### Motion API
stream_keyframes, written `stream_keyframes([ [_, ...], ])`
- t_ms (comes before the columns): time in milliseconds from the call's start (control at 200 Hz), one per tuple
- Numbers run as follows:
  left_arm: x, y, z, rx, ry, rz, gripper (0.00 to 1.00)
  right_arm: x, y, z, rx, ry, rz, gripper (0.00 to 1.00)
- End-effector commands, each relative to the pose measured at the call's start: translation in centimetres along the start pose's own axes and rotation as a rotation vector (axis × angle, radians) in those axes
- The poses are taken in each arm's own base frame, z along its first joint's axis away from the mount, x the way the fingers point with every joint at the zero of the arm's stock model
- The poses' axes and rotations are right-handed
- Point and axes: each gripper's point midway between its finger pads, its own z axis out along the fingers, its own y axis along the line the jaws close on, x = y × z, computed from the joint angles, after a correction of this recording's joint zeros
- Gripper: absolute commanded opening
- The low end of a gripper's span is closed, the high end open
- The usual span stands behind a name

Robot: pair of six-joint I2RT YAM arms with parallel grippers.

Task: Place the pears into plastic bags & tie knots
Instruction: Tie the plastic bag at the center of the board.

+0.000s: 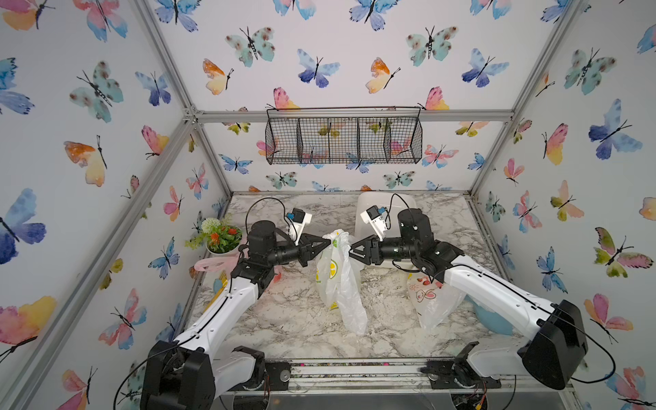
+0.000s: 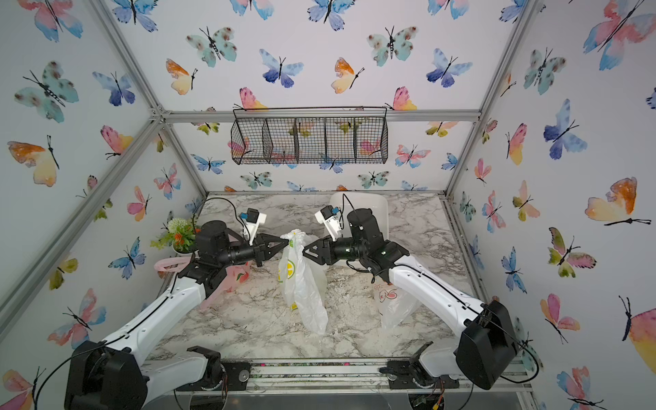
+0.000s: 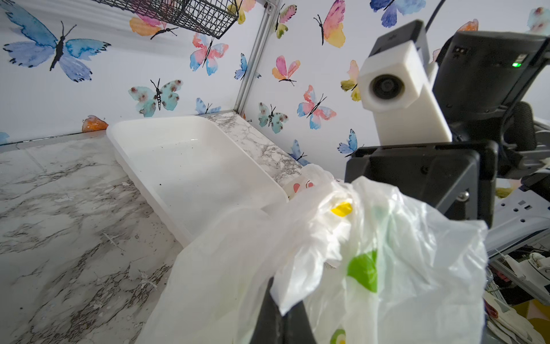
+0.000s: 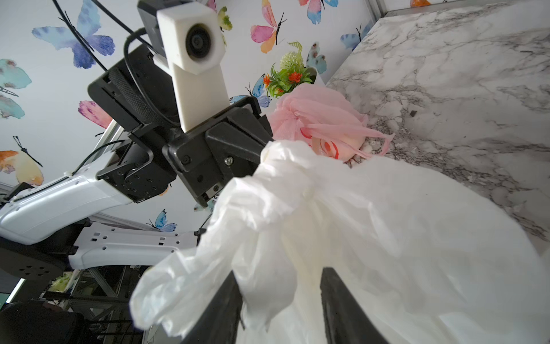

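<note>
Marble-patterned tabletop inside a booth of butterfly wallpaper, edged by an aluminium frame at the back and sides and by a metal rail at the front. A white tray sits against the back edge, right of centre. A potted plant stands near the left edge. A black wire basket hangs on the back wall, well above the table. Open marble lies between the plant and the tray, and across the front centre up to the rail.

Both arms reach inward and meet over the middle of the table. The left gripper is clamped tight on the bunched top of the lemon-print bag. The right gripper touches the same bag from the opposite side. In the right wrist view its jaws stand apart, with crumpled plastic between them.

The lemon-print bag is thin and translucent white, with yellow and green prints. It hangs from the grippers down to the tabletop, its lower part trailing toward the front. Its contents cannot be made out.

The pink bag lies under the left arm, near the left edge — round and full in the right wrist view, gathered at the top, handle strips sticking sideways. The doodle-print bag lies under the right arm, beside a blue object at the right edge.
</note>
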Motion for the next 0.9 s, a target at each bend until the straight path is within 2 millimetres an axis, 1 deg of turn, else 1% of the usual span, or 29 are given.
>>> stream_keyframes([
  [0,-0.3,-0.4,-0.2,0.007,-0.016,0.022,0.0,-1.4,1.4,0.5,-0.019,-0.029,-0.008,0.48],
  [90,-0.5,-0.6,-0.4,0.009,-0.023,0.031,0.0,-1.6,1.6,0.7,-0.022,-0.037,0.007,0.46],
  [125,-0.6,-0.7,-0.4,0.011,-0.024,0.032,0.0,-1.7,1.4,0.7,-0.013,-0.041,0.014,0.44],
  [145,-0.6,-0.7,-0.4,0.011,-0.026,0.034,0.0,-1.8,1.1,0.8,-0.002,-0.043,0.019,0.42],
  [165,-0.7,-0.8,-0.4,0.012,-0.027,0.032,0.0,-1.8,0.8,0.8,0.015,-0.042,0.022,0.38],
  [230,-1.1,-0.9,-0.6,0.006,-0.033,0.033,0.0,-1.3,-0.8,0.8,0.099,-0.03,0.035,0.2],
  [275,-1.5,-0.2,-0.9,-0.046,-0.042,0.021,0.0,-0.9,-2.0,0.4,0.173,-0.022,0.048,0.1],
  [316,-1.9,0.7,-1.5,-0.106,-0.044,0.0,0.0,-0.6,-3.2,-0.4,0.262,-0.022,0.056,0.03],
  [376,-2.2,2.2,-2.9,-0.197,-0.027,-0.036,0.0,-0.1,-4.6,-2.2,0.4,-0.01,0.061,0.03],
  [451,-1.7,2.5,-4.7,-0.236,-0.007,-0.058,0.0,1.0,-5.5,-4.4,0.504,-0.002,0.062,0.03],
  [531,-1.0,2.9,-5.5,-0.269,-0.036,-0.071,0.0,3.2,-7.0,-5.9,0.589,0.01,0.085,0.03],
  [626,-0.6,3.2,-6.2,-0.304,-0.052,-0.084,0.0,6.3,-9.1,-7.1,0.687,0.064,0.128,0.03],
  [696,-0.2,4.3,-7.2,-0.36,-0.049,-0.115,0.0,7.9,-10.6,-8.3,0.776,0.095,0.145,0.03],
  [756,0.3,5.5,-8.4,-0.424,-0.043,-0.143,0.0,8.7,-11.5,-9.2,0.831,0.106,0.142,0.03],
  [816,1.2,6.9,-9.5,-0.492,-0.032,-0.171,0.0,9.7,-12.5,-10.1,0.883,0.116,0.145,0.03],
  [871,2.7,8.1,-10.0,-0.554,-0.003,-0.193,0.0,10.9,-13.8,-10.7,0.916,0.131,0.161,0.03],
  [897,3.3,8.4,-10.1,-0.57,0.008,-0.207,0.0,11.7,-14.7,-11.2,0.943,0.141,0.175,0.03],
])
